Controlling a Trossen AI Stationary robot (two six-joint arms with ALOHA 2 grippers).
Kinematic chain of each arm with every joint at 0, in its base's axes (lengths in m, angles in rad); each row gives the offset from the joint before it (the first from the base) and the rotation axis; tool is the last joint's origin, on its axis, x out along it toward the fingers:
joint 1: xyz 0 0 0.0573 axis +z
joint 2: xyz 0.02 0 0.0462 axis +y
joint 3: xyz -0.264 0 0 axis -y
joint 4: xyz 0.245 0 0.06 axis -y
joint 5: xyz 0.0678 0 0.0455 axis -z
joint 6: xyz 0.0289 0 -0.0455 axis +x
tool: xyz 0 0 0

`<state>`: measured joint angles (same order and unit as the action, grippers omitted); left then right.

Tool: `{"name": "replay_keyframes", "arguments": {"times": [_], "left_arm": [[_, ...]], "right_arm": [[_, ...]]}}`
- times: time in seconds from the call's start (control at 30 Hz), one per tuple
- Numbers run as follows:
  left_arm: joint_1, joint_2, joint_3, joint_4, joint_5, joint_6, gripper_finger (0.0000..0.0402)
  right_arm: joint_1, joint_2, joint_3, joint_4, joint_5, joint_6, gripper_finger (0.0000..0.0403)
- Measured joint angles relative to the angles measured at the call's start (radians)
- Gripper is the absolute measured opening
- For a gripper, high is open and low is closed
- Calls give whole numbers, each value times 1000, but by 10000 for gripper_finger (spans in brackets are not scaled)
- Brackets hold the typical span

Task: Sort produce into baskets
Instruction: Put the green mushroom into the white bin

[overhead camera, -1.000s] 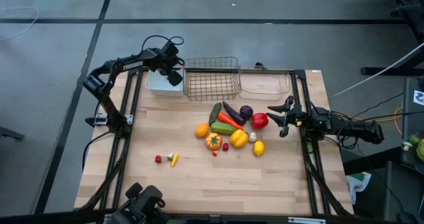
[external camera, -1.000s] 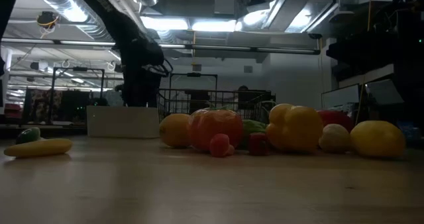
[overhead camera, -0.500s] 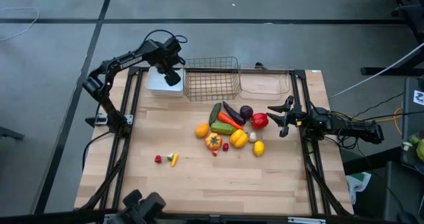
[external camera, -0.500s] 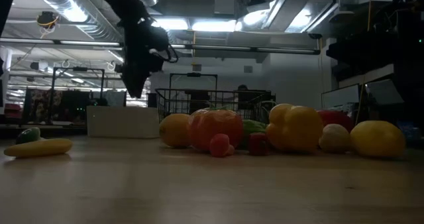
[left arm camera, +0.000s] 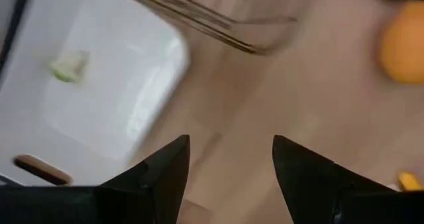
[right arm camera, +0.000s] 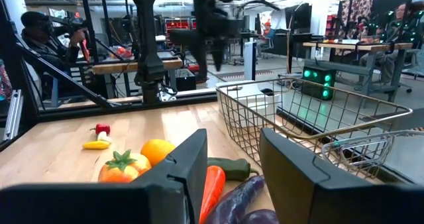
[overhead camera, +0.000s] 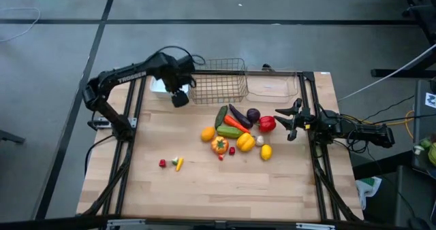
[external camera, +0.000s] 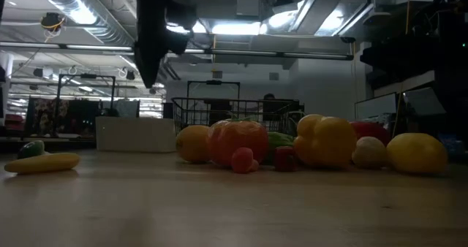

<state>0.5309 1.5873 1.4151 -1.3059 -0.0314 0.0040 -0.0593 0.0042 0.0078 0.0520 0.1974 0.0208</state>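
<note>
Baskets: three along far bench edge – one white tray (overhead camera: 161, 88), one wire basket (overhead camera: 218, 80), one clear bin (overhead camera: 272, 85).

Arms: two, one hand each – left hand (overhead camera: 180, 97), right hand (overhead camera: 287, 119).

Produce in main cluster, high view: one cucumber (overhead camera: 221, 116), one eggplant (overhead camera: 239, 115), one purple onion (overhead camera: 253, 114), one carrot (overhead camera: 236, 124), one red pepper (overhead camera: 267, 124), one orange (overhead camera: 208, 134), one yellow pepper (overhead camera: 245, 141), one lemon (overhead camera: 266, 152). Further small pieces there, count unclear.

Apart from cluster: one small red piece (overhead camera: 162, 163), one small yellow piece (overhead camera: 179, 164).

In tray, left wrist view: one small item, pale green (left arm camera: 67, 67).
</note>
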Motion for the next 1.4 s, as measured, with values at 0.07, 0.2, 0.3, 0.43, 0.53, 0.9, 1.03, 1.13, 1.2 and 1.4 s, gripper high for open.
{"name": "replay_keyframes", "arguments": {"times": [0.07,0.2,0.3,0.43,0.53,0.9,1.03,1.13,1.2,1.4], "left_arm": [[-59,-8,0,-14,3,-31,212],[-172,-10,-1,-47,4,-77,212],[-254,-11,-27,-39,4,-110,212],[-354,-11,-91,-37,4,-160,212],[-421,-10,-155,-33,6,-246,212],[-631,-10,-334,195,132,-471,212],[-692,-10,-361,277,140,-536,212],[-731,-10,-377,329,140,-593,212],[-755,-10,-388,359,140,-631,212],[-812,-7,-417,429,140,-743,211]], "right_arm": [[0,0,0,0,0,0,138],[0,0,0,0,0,0,138],[0,0,0,-1,0,0,138],[0,0,0,-1,0,0,138],[0,0,0,-1,0,0,138],[0,0,0,-1,0,0,138],[0,0,0,-1,0,0,138],[0,0,0,-1,0,0,138],[0,0,0,-1,0,0,138],[0,0,0,-1,0,0,138]]}}
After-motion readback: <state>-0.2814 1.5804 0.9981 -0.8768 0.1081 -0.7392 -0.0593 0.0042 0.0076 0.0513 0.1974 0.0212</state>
